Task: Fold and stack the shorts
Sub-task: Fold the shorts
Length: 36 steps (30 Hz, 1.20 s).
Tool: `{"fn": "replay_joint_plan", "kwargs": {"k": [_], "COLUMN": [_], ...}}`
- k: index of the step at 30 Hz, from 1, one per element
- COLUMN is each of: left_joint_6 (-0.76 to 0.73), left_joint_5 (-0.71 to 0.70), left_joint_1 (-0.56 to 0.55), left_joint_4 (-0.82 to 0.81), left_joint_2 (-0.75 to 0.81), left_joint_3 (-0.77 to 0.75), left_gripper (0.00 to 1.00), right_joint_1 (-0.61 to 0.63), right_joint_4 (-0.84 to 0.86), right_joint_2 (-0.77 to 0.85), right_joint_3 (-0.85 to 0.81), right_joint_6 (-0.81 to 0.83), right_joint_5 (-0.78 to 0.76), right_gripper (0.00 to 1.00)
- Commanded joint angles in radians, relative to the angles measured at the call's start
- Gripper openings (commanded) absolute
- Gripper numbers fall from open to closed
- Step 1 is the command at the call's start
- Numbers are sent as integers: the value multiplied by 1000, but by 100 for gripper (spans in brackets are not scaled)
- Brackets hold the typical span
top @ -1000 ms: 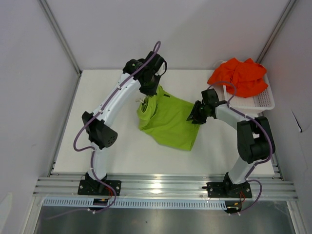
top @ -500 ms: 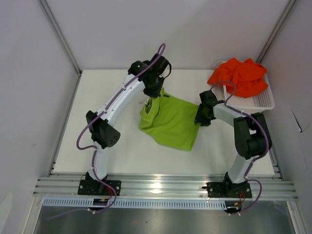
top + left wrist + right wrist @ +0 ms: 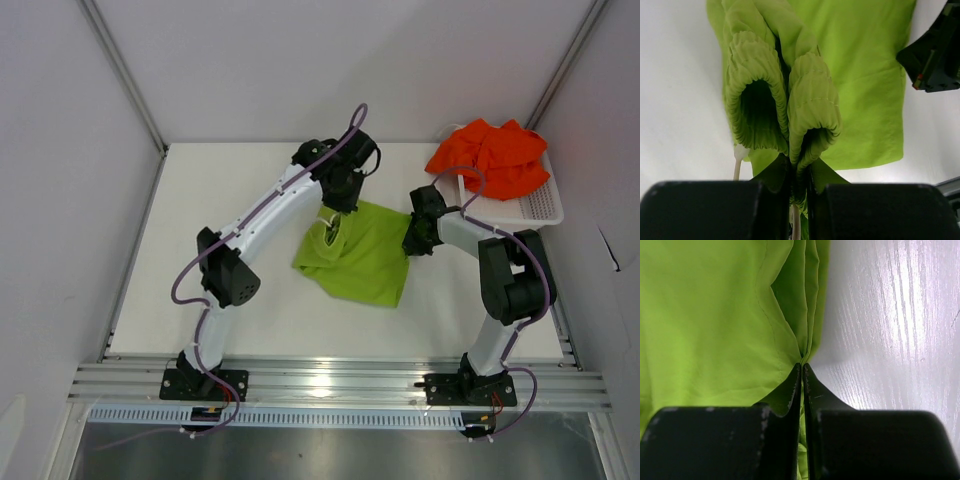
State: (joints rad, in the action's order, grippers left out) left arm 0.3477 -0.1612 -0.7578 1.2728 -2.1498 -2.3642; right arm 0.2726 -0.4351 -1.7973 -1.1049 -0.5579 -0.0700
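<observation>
Mid-fold on the lime green shorts (image 3: 362,258): left fingers (image 3: 777,210) pinch the bunched waistband, right fingers (image 3: 782,430) clamp a side edge. Next I'd carry the left-held end over to the right while the right fingers stay put.

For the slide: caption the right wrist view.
Right gripper pinches one edge of the lime green shorts on the white table.
</observation>
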Motion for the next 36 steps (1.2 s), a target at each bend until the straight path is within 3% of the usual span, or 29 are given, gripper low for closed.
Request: {"fn": "replay_joint_plan", "kwargs": {"k": [1,10,15,24,27,32,36], "left_joint_6": [73,137,226,292,313,324,320], "left_joint_5": [52,152,248,308,347,344,359], "left_joint_1": [-29,-72,-71,-71,-71,-60,-31], "left_joint_4": [-72,-156,-289,-354,-412,-446,-467], "left_joint_2": [-35,-59,-58,-139,-140,-144,-90], "left_joint_3": [-50,-15,57,48,106,122,118], "left_gripper": [4,1,0,14,32,95,99], "right_joint_1": [-4,-19,-27,-53,-75,-110,-144], "right_joint_4": [29,45,67,76,82,55,22], "right_joint_2": [-27,-30,-14,21,55,148,256], "right_joint_3": [28,45,65,92,103,116,116], "right_joint_6": [-11,-11,-17,-20,-30,-50,-53], "right_joint_5": [-19,-11,-5,-24,-21,-66,-108], "right_gripper": [2,0,0,0,2,18,25]}}
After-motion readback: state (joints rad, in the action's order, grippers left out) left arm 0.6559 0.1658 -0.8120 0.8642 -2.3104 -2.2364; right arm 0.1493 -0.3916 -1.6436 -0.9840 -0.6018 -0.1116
